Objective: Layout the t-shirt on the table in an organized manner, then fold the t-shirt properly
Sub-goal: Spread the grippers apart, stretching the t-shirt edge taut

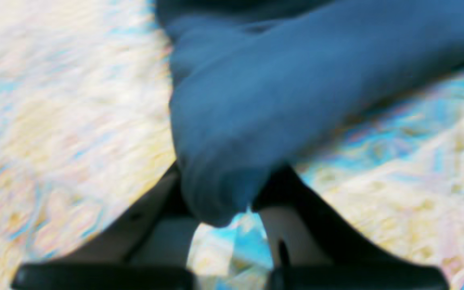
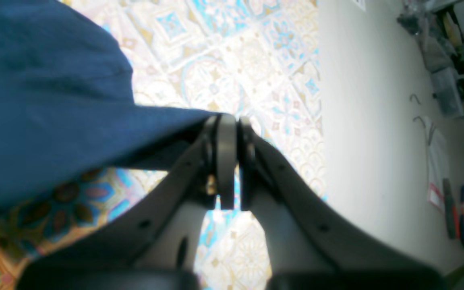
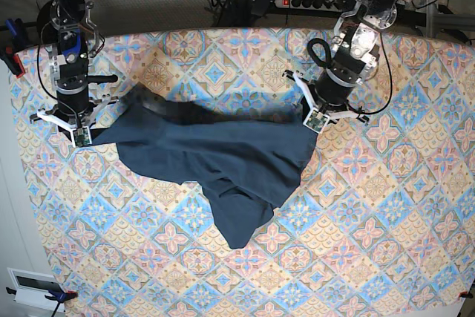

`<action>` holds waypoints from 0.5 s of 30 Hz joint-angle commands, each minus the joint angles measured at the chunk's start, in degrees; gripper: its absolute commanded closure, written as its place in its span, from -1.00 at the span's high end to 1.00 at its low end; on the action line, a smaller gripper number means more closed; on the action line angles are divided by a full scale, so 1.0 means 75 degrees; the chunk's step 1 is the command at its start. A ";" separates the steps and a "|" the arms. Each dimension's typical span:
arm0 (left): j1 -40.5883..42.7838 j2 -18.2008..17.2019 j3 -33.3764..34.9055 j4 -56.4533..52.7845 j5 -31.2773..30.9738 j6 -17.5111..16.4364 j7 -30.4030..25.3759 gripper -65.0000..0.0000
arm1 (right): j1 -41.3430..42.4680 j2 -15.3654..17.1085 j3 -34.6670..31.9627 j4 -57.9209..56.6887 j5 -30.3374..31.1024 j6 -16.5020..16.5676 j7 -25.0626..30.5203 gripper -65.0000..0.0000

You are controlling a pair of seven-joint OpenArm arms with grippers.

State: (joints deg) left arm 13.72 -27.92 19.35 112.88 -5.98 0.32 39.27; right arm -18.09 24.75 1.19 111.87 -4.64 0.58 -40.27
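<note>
Base view shows the t-shirt (image 3: pixel 223 165) bunched mid-table (image 3: pixel 386 243), stretched between both arms. The left gripper (image 3: pixel 312 120) and right gripper (image 3: pixel 83 136) each clamp a shirt edge; they should probably pull apart evenly, keeping the cloth taut, to flatten it.

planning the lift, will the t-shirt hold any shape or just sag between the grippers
Probably sags: the t-shirt already hangs in soft folds between the left gripper and right gripper. Its lower part droops crumpled on the table, so expect trailing. It bunches readily in the jaws, suggesting thin, light cloth.
</note>
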 commanded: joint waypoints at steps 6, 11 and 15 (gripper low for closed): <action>0.0053 -0.0702 -0.1660 0.0744 -0.1412 0.0010 -0.0283 -1.00 | 0.0554 0.0023 -0.0469 0.0198 0.0262 -0.0083 0.0851 -0.98; 0.0053 -0.1358 -0.2739 0.0756 -0.2714 0.0010 -0.1068 -1.00 | 0.1234 0.0011 -0.1149 0.0175 0.0567 -0.0083 0.0886 -0.98; -0.0276 -0.1792 -0.3243 0.0709 -0.3417 0.0010 -0.1080 -1.00 | 0.1808 -0.0024 -0.1384 0.0081 0.0625 -0.0083 0.0886 -0.98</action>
State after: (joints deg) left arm 12.86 -40.36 -4.29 117.27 -31.70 0.19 33.43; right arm -6.17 24.05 -9.47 111.33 0.43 0.32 -36.10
